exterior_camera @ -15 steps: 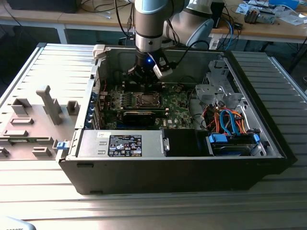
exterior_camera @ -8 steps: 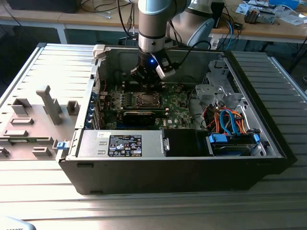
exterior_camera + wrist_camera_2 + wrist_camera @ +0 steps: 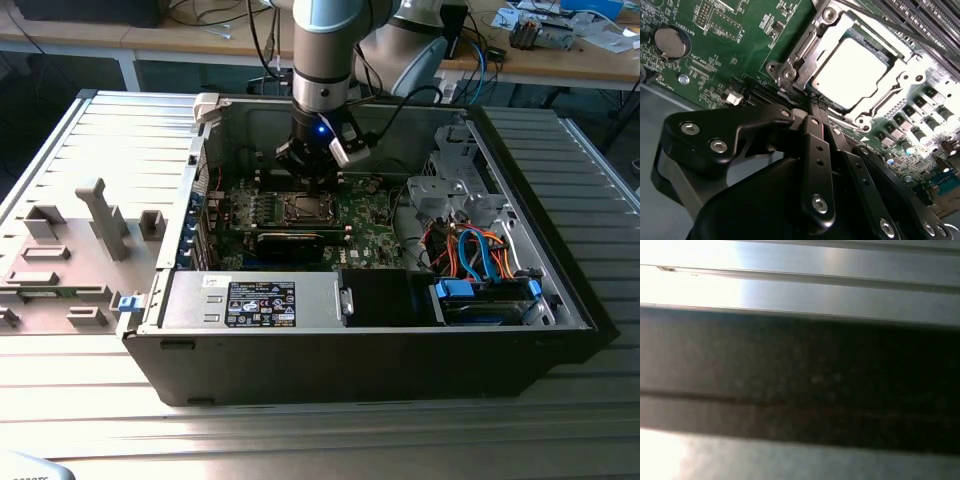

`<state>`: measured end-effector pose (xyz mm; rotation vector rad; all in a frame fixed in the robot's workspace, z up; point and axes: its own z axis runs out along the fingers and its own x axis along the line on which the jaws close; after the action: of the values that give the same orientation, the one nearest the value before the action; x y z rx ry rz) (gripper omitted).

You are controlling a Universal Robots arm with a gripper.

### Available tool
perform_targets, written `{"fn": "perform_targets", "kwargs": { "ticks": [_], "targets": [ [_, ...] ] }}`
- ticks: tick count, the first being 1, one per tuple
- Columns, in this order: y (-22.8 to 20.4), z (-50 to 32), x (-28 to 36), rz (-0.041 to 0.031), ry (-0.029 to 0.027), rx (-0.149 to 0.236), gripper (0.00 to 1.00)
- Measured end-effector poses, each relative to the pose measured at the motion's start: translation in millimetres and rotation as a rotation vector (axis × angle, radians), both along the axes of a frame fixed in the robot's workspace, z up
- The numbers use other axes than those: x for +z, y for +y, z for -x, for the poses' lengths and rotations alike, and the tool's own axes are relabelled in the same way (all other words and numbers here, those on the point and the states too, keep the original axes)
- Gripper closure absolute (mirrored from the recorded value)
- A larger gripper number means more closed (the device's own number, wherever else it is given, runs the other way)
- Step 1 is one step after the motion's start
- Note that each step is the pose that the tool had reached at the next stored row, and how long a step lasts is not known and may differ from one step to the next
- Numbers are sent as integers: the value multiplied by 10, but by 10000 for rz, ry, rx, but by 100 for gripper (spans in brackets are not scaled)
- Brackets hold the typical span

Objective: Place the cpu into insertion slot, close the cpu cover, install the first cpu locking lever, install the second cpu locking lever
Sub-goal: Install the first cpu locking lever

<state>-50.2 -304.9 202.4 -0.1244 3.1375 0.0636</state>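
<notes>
While the black gripper (image 3: 816, 107) hovers with fingers pressed together and empty, the pale metallic square cpu (image 3: 850, 70) lies just beyond its tips, seated under the silvery frame cover (image 3: 902, 82).

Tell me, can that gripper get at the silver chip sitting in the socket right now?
Probably yes. The gripper hangs at the socket's edge inside the open case, its fingers together, and the cpu lies bare in the frame's window, with nothing between them.

Work surface: ribbed grey metal table (image 3: 560, 420) lay under everything.
Behind: a wooden bench (image 3: 560, 62) stood cluttered with cables (image 3: 210, 25).
Light: bright, uneven.
</notes>
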Motion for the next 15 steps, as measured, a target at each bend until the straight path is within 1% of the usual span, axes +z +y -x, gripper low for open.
{"fn": "perform_targets", "kwargs": {
  "ticks": [2,6,8,10,12,15],
  "targets": [
    [0,-1,11,-4,-5,-1,89],
    [0,2,95,-4,-9,1,89],
    [-1,20,111,-3,-23,0,89],
    [-1,72,113,-1,-42,2,89],
    [3,185,112,-2,-86,1,89],
    [26,241,113,-1,-91,-2,89]
  ]
}}
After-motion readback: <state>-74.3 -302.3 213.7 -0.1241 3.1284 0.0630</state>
